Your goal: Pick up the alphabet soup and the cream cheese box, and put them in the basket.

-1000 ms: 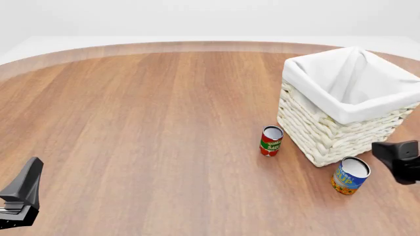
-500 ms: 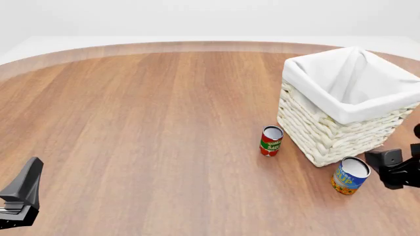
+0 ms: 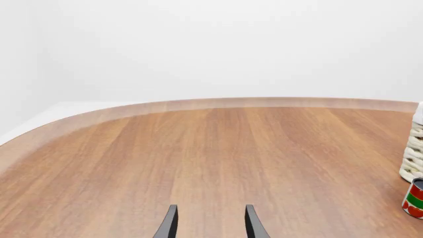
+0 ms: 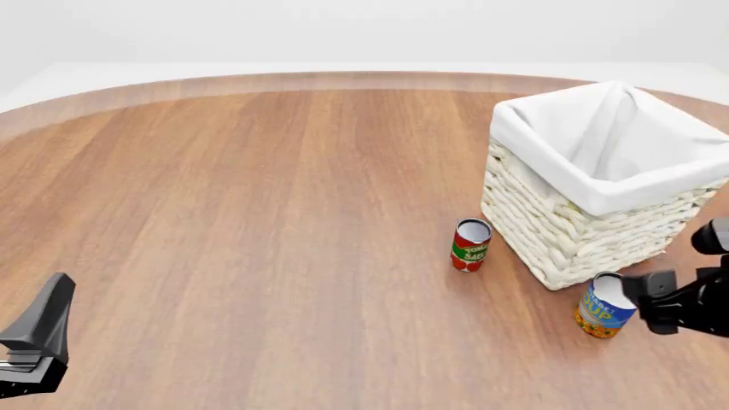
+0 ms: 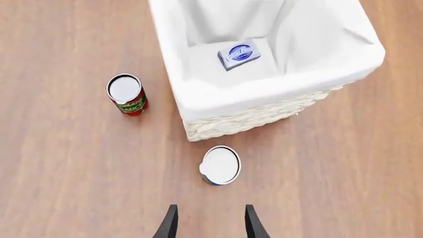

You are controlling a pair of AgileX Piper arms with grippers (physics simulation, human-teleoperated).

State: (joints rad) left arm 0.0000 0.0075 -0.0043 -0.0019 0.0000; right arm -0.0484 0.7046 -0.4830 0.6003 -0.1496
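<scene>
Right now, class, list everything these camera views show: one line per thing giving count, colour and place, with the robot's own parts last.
table: one, brown wood, under everything.
basket: one, cream wicker with white cloth lining, far right of the table.
cream cheese box: one, pale blue and white, lying inside the basket.
tomato sauce can: one, red and green, upright just left of the basket.
alphabet soup: one, blue label with orange band, upright in front of the basket.
left gripper: one, black, open, low at near left.
right gripper: one, black, open, above the table beside the alphabet soup.
</scene>
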